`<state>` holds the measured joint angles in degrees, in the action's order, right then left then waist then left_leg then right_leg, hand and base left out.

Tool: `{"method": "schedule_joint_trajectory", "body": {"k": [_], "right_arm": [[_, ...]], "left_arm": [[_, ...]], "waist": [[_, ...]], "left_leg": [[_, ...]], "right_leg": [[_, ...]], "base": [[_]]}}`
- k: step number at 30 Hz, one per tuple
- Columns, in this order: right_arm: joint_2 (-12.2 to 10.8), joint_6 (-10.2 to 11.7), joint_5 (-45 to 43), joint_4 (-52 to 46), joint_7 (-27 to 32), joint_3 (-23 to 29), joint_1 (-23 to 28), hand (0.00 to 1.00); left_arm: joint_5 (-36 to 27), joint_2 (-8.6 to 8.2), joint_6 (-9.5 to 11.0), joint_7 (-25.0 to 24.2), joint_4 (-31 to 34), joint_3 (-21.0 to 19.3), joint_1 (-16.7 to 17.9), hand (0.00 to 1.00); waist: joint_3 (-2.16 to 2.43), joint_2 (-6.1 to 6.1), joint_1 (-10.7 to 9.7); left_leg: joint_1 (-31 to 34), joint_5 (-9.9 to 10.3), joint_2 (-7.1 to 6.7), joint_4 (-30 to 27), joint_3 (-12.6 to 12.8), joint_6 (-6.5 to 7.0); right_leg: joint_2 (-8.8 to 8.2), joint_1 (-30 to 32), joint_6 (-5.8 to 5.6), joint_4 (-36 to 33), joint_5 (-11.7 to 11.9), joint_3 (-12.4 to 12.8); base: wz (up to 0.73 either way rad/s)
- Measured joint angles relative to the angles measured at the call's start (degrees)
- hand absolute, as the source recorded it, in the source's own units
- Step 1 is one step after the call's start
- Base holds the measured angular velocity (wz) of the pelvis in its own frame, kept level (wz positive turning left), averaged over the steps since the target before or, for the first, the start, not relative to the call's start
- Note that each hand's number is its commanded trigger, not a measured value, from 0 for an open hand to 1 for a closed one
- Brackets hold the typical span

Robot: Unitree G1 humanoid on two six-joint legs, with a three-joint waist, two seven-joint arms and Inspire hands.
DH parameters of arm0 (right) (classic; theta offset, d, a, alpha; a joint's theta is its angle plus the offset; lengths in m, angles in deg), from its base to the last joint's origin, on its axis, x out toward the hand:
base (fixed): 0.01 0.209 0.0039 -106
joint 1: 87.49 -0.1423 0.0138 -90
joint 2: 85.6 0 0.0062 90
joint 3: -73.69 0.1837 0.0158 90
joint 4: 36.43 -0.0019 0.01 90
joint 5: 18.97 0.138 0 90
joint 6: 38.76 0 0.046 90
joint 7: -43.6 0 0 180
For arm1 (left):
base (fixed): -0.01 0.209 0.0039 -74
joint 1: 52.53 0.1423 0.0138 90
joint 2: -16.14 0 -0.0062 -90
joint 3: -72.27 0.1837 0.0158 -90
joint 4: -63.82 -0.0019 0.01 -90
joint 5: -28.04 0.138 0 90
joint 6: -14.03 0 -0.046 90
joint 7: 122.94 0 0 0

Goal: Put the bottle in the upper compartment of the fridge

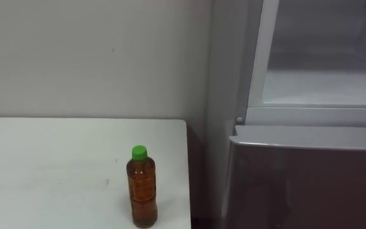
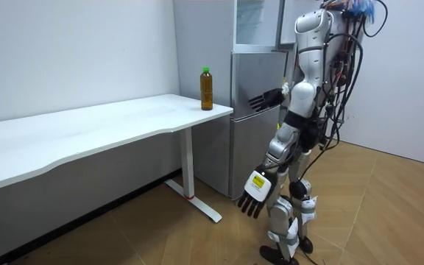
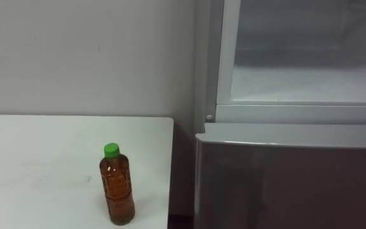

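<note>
Amber plastic bottle (image 1: pixel 143 187), green cap, upright on white table (image 1: pixel 56 159), just left of grey fridge (image 1: pixel 297 178). Left hand (image 2: pixel 254 195) hangs below fridge height, fingers relaxed. Right hand (image 2: pixel 266 99) is raised before the fridge, fingers straight, empty.

Both eye views look down from the robot's head, close on the counter (image 1: pixel 75 159) corner and fridge (image 1: pixel 304 184) front — while the room view stands well off at the robot's left side, sharing that corner, the bottle (image 1: pixel 142 191) and the fridge.
</note>
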<state>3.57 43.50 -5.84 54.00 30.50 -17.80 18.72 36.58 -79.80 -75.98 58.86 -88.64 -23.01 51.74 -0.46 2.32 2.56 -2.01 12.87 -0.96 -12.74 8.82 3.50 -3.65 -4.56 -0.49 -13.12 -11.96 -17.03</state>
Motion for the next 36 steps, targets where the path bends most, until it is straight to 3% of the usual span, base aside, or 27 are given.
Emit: {"method": "schedule_joint_trajectory", "body": {"k": [2, 6, 9, 11, 14, 19, 27, 36], "right_arm": [[2.0, 0.0, -0.1, -2.7, -1.8, -1.2, 0.0, 0.00], [2.5, 0.0, -0.1, -5.5, -5.4, -3.0, -2.9, 0.00], [2.0, 0.5, 0.5, -10.2, -8.1, -4.7, -7.0, 0.00], [1.0, 2.1, 1.8, -12.2, -10.9, -6.6, -11.7, 0.00], [0.2, 3.4, 3.4, -12.6, -14.0, -9.1, -14.4, 0.00], [0.0, 2.6, 3.4, -12.6, -17.4, -13.0, -14.7, 0.00], [-1.8, 1.7, 7.3, -12.6, -18.8, -13.2, -15.5, 0.00], [-1.9, 1.7, 9.6, -12.6, -18.5, -13.1, -17.5, 0.00]], "left_arm": [[0.0, 1.05, 0.0, 0.0, 0.0, 0.2, -0.2, 0.00], [0.0, 1.83, -0.1, -0.2, 0.0, 2.9, -0.8, 0.00], [0.3, 1.93, -0.3, -1.3, 0.0, 3.9, -1.2, 0.00], [1.2, 2.10, -0.8, -2.5, 0.2, 3.9, -1.4, 0.00], [1.2, 2.10, -1.7, -3.6, 0.5, 3.9, -1.2, 0.00], [1.2, 2.10, -2.7, -3.8, 0.6, 4.4, -1.0, 0.00], [1.2, 2.01, -4.8, -3.4, 0.6, 5.9, -1.7, 0.00], [1.2, 1.98, -4.9, -3.2, 0.6, 6.0, -1.8, 0.00]], "waist": [[-0.04, 0.78, 1.4], [-0.20, 1.07, 2.8], [-0.17, 1.06, 3.9], [-0.01, 1.20, 4.4], [0.18, 1.33, 5.8], [0.24, 1.43, 6.0], [0.34, 1.47, 6.5], [0.53, 1.45, 6.6]], "left_leg": [[0.0, -0.1, 0.29, -0.1, 0.1, -0.22], [0.2, -0.1, 0.60, -0.9, 0.2, -0.30], [0.7, -0.1, 0.73, -1.5, 0.1, -0.31], [0.9, -0.1, 0.77, -1.8, -0.4, -0.32], [1.0, -0.1, 0.57, -1.9, -1.3, -0.30], [1.4, -0.1, 0.19, -2.0, -2.7, -0.25], [1.5, -0.1, 0.19, -2.1, -3.5, -0.26], [1.2, -0.2, 0.16, -2.1, -3.3, -0.21]], "right_leg": [[0.12, -0.2, 0.31, 0.5, 0.2, 0.3], [0.30, -0.4, 0.49, 0.5, 0.3, 0.2], [0.37, -0.2, 0.58, 1.0, 0.3, 0.1], [0.71, -0.5, 0.50, 2.1, 0.7, 0.0], [0.77, -1.4, 0.33, 2.6, 1.0, -0.7], [0.77, -1.8, 0.20, 2.5, 1.1, -2.1], [0.74, -2.0, 0.20, 2.4, 1.1, -1.7], [0.83, -2.2, 0.21, 2.4, 1.1, -1.6]], "base": [[-0.02], [0.03], [0.03], [0.16], [0.17], [0.16], [0.03], [0.00]]}}
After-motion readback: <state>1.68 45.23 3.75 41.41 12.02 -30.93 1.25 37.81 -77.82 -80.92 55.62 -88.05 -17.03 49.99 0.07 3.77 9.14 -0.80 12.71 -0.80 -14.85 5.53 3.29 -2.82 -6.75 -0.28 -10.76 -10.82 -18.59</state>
